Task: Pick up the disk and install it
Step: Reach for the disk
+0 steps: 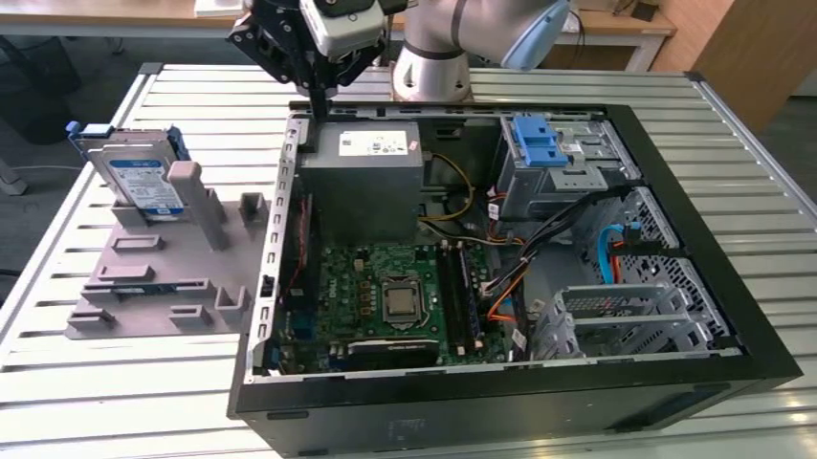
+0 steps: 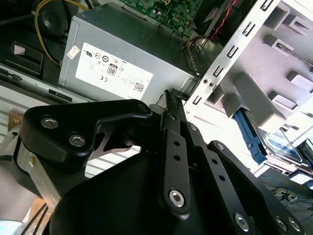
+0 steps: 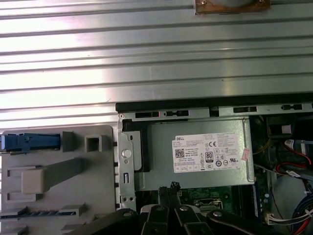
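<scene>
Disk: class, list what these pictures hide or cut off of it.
- Exterior view: the disk has its lower corner behind a post of the grey fixture.
- Second wrist view: the disk is partly behind the fixture's post.
- First wrist view: its blue caddy is cut off by the picture edge.

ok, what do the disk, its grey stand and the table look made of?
Disk: bare silver metal body, blue plastic frame, going by the matte colour. Grey stand: matte plastic, probably printed or moulded. Table: brushed aluminium slats, judging by the streaky sheen.
</scene>
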### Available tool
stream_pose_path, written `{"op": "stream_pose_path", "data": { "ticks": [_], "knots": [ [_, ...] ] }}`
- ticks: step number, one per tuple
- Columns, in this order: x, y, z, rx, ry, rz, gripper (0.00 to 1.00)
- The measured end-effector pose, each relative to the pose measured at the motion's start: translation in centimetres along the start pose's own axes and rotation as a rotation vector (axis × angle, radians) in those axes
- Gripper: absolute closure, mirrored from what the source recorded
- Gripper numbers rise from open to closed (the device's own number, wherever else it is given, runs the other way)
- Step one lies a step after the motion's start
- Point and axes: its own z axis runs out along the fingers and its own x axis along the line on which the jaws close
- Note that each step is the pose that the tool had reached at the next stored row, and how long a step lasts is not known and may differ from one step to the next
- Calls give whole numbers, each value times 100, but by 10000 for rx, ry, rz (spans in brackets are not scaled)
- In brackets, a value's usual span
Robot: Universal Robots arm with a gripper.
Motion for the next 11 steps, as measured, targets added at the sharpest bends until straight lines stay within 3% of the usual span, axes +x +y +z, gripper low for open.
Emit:
{"op": "stream_pose_path", "data": {
  "ticks": [11],
  "knots": [
    [64,-5,0,-23,1,0,89]
  ]
}}
